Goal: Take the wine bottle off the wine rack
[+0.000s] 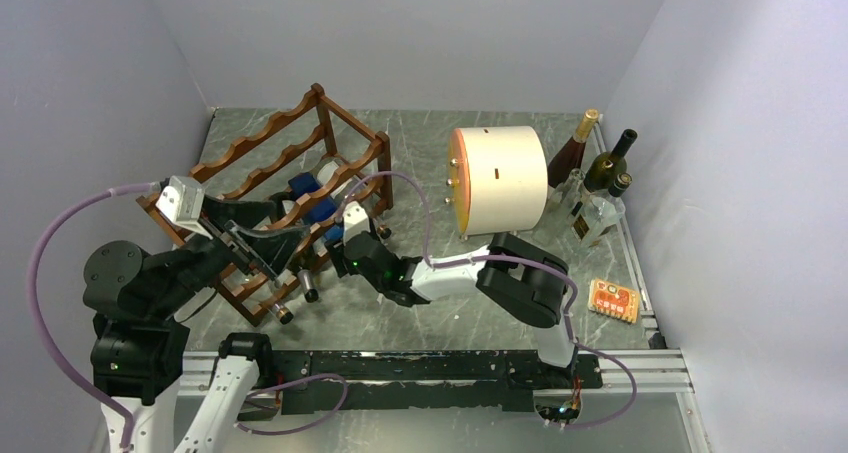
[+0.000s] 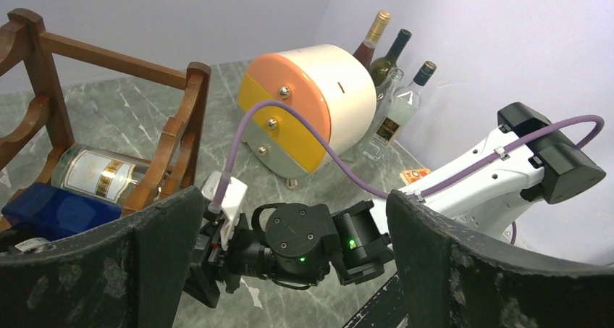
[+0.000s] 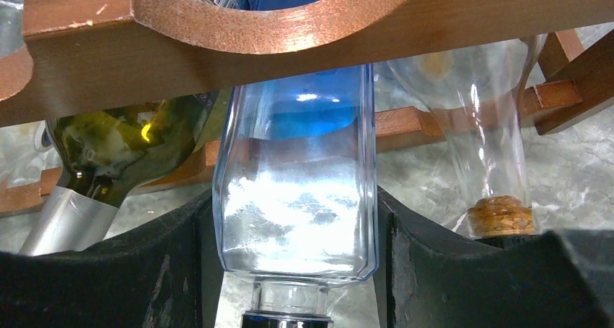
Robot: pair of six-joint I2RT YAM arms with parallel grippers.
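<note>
The wine bottle point(image 3: 297, 169), lying in the wine rack point(image 3: 217, 24), is pinched by the right gripper point(image 3: 293, 212), while the left gripper point(image 2: 293, 198) hangs spread.

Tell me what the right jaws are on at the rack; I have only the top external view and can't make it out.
Observer: The right wrist view shows a clear square-shouldered bottle between the right jaws, its neck toward the camera.
Operator: Report the grip.
Observer: Both fingers sit flat against its sides; no gap shows.
Operator: Name its neighbours.
Observer: A green bottle lies on one side and a corked clear bottle on the other, all under a scalloped rail of the wine rack.
</note>
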